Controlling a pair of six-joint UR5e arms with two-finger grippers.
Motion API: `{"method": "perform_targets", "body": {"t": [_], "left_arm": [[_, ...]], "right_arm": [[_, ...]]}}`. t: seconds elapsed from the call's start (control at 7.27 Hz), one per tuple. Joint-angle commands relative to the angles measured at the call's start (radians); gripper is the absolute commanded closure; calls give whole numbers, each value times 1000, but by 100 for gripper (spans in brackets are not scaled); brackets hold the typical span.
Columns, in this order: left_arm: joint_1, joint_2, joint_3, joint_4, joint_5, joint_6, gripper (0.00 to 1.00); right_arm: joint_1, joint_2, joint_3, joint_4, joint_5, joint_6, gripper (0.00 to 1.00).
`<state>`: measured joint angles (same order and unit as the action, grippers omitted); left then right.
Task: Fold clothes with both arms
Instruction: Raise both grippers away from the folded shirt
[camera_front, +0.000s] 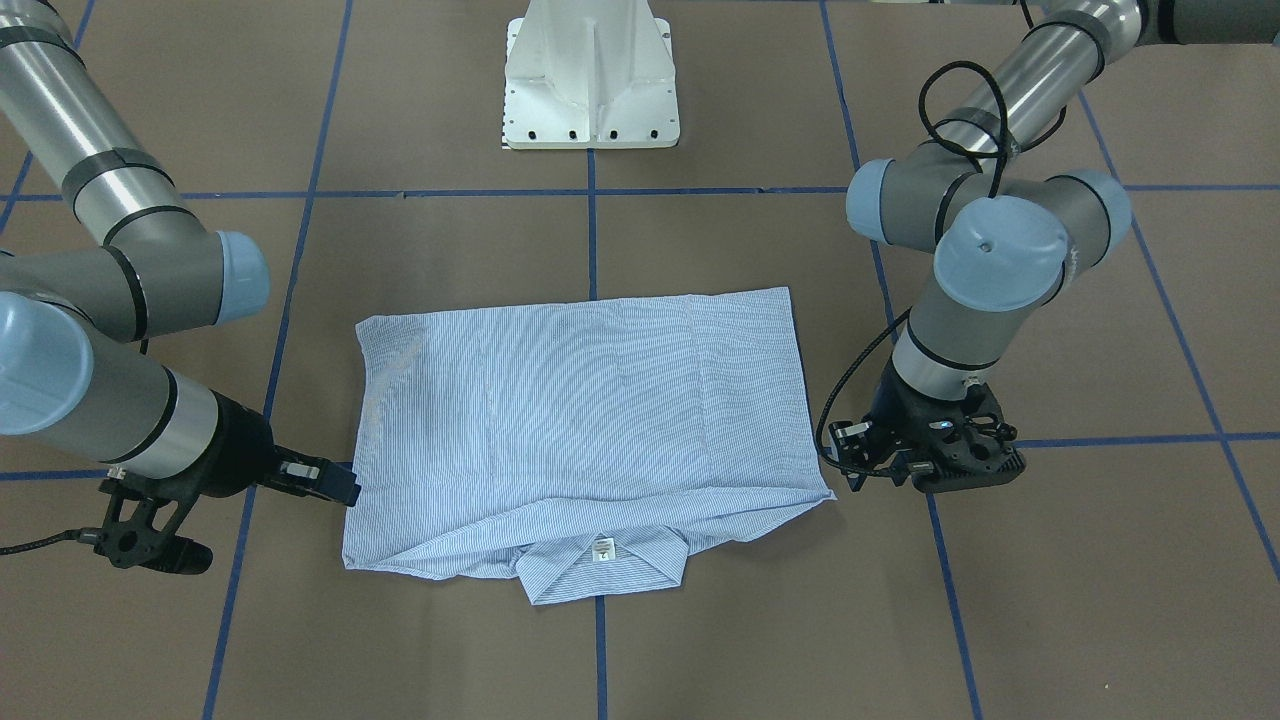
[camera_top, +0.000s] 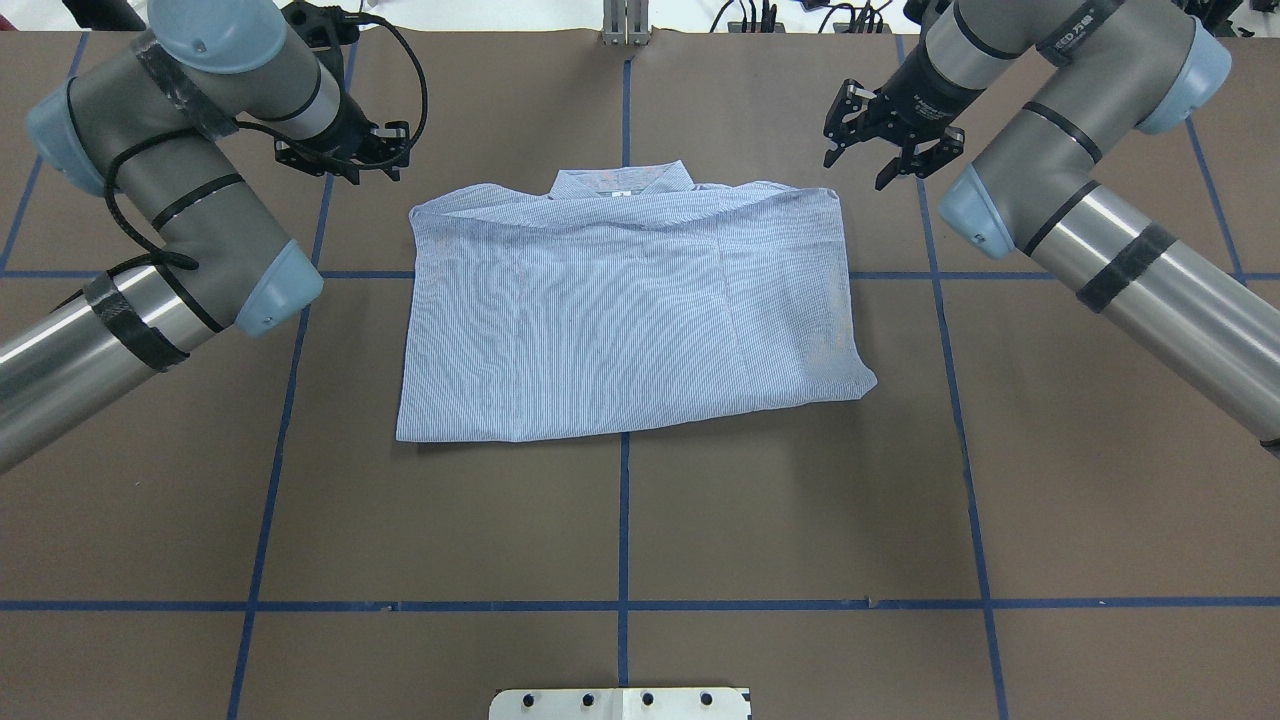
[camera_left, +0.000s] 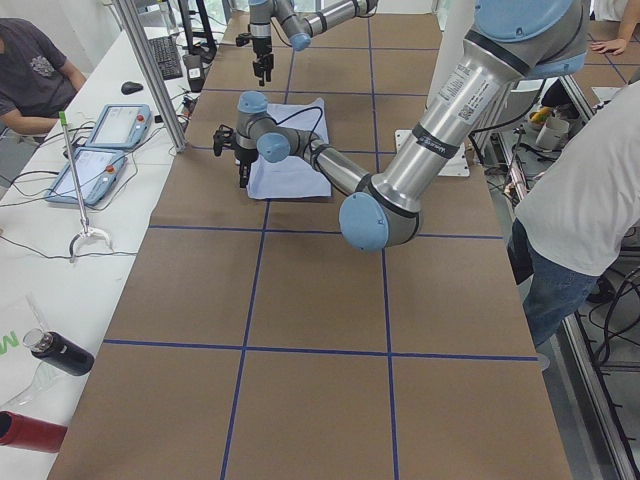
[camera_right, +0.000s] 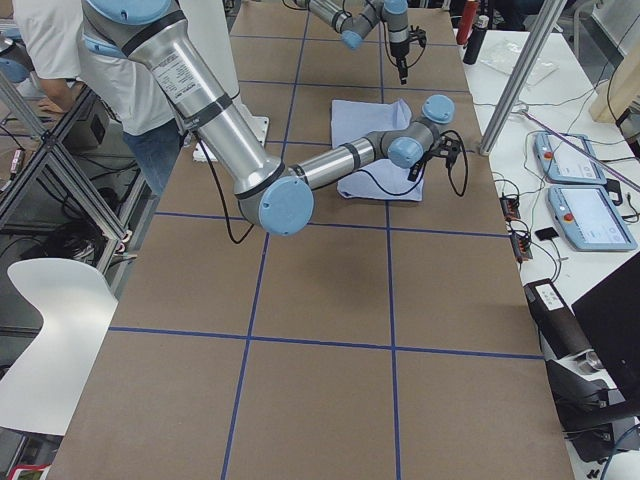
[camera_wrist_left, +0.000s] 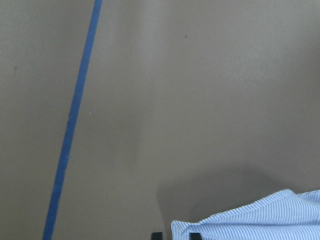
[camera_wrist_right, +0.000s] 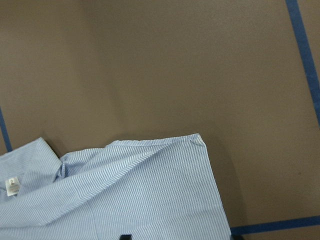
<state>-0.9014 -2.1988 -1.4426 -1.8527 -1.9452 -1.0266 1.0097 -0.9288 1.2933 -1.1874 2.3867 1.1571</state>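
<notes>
Lying flat: finely striped rectangular shirt.

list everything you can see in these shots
shirt: 1, blue-white striped, folded, table centre
table: 1, brown, under everything
tape lines: several, blue, grid on table
base: 1, white, on table, robot's side
pendants: 2, grey, side bench
bottles: 2, black and red, side bench
chair: 1, white, beside table
people: 2, one seated, one standing, table sides
arms: 2, grey, blue caps, flanking shirt
left gripper: 1, black, open, at shirt's collar-end corner
right gripper: 1, black, open, at the other collar-end corner
</notes>
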Motion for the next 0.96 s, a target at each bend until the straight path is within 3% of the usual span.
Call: {"method": "perform_targets", "body": {"t": [0.0, 0.41, 0.82], "left_arm": [[-7, 42, -73, 7, 0, 23, 0], [-7, 44, -159, 85, 0, 13, 0], [-5, 41, -202, 142, 0, 13, 0]], "right_arm": [[-9, -94, 114, 0, 26, -34, 0], [-167, -307, 382, -1, -50, 105, 0], [-299, -337, 393, -9, -130, 113, 0]]}}
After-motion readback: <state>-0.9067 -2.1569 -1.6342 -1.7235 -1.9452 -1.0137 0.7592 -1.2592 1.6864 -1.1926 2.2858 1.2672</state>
